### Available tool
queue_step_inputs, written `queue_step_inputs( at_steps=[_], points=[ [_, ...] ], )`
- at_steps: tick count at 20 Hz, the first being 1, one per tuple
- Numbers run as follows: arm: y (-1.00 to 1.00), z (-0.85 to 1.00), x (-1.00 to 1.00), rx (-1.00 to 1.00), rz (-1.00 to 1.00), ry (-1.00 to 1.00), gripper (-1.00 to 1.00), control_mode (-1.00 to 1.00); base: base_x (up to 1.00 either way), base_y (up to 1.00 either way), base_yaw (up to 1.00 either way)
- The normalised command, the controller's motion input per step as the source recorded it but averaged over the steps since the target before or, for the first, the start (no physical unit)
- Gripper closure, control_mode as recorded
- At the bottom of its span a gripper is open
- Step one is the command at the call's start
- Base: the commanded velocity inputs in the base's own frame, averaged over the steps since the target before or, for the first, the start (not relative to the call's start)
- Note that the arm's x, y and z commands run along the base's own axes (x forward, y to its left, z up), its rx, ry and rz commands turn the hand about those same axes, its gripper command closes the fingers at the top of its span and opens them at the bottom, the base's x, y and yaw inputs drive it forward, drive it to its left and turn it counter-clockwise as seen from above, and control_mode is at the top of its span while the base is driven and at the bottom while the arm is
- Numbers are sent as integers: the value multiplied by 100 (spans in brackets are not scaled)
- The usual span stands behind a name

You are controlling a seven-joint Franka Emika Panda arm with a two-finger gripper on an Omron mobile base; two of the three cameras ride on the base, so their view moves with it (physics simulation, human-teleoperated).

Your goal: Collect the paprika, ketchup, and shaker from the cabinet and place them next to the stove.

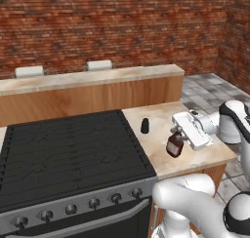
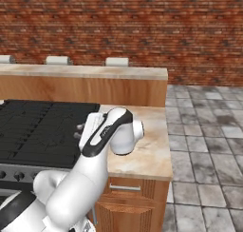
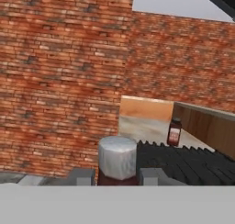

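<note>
My gripper (image 1: 176,134) is shut on the ketchup (image 1: 174,146), a dark reddish-brown bottle with a white label. The bottle hangs slightly tilted just over the pale counter (image 1: 161,112), right of the stove (image 1: 73,149). In the hand view its pale cap (image 3: 117,156) stands between my fingertips (image 3: 82,176). The shaker (image 1: 145,126), small and black, stands upright on the same counter, close to the stove's right edge and left of the bottle. Across the cooktop (image 3: 193,161), the paprika (image 3: 174,132), a red jar with a dark cap and pale label, stands on the counter at the stove's far side. The cabinet is out of view.
A raised wooden bar (image 1: 97,81) with a pale top runs behind the stove, with white stool backs (image 1: 99,65) and a brick wall beyond it. Grey tiled floor (image 2: 204,145) lies to the right of the counter's edge. Knobs (image 1: 93,203) line the stove's front.
</note>
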Motion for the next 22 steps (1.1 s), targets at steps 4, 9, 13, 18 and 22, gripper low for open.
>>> queue_step_inputs(
  at_steps=[4, 9, 13, 18, 22],
  points=[
    [0, -39, 26, -1, 0, 11, 100, -100, 0, 0, 0],
    [0, -38, 30, -1, 0, 12, 100, -100, 0, 0, 0],
    [0, -28, 31, -1, 0, 8, 100, -100, 0, 0, 0],
    [0, -13, 28, 0, 0, 6, 100, -100, 0, 0, 0],
    [0, -11, 31, 0, 0, 2, 100, -100, 0, 0, 0]
  ],
)
